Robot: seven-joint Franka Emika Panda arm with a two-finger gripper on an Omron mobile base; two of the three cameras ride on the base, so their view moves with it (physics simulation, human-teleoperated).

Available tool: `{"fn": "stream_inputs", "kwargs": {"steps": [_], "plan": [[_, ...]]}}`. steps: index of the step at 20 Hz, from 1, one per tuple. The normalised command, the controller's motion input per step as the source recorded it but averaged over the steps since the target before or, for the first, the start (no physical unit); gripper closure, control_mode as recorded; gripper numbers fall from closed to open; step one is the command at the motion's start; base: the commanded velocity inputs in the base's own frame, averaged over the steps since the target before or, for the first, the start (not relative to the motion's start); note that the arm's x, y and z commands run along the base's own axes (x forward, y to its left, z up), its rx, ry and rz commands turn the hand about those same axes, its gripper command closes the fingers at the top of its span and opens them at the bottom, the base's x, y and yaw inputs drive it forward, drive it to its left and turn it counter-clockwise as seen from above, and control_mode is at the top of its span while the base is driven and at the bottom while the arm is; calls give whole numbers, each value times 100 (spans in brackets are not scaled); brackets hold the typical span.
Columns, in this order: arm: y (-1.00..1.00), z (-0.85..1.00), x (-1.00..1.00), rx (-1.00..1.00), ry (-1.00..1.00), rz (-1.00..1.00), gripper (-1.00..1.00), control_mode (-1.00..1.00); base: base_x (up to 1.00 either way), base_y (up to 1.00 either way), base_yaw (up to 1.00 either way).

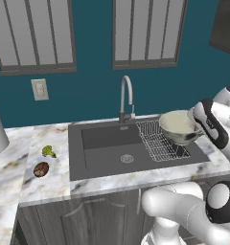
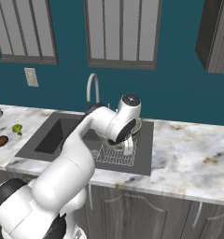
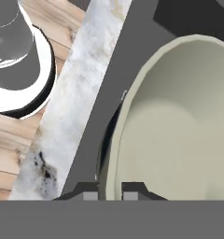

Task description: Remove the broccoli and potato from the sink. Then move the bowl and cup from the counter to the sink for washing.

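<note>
Gripper point(image 3: 109, 193) fingertips pinch the bowl point(image 1: 178, 126) rim, holding it above the wire rack point(image 1: 161, 139) at the sink's point(image 1: 107, 143) right end. Left to right — potato point(image 1: 40, 169) and broccoli point(image 1: 49, 151) already lie on the counter point(image 1: 54, 186), out of the basin; bowl not yet set down, cup apparently remaining.

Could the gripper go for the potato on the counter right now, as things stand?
Probably not: the gripper has its fingers closed on the rim of the bowl, held above the sink, and must let it go first. The potato itself lies open on the counter beside the broccoli.
</note>
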Motion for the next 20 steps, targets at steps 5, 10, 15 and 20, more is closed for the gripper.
{"fn": "stream_inputs", "kwargs": {"steps": [5, 10, 15, 20], "plan": [[35, 0, -4, 0, 1, 13, 100, -100, 0, 0, 0], [34, 0, 0, 0, 4, 13, 100, -100, 0, 0, 0], [31, 0, 0, 1, 5, 12, 100, -100, 0, 0, 0], [23, 1, 3, 1, 1, 12, 100, -100, 0, 0, 0]]}}
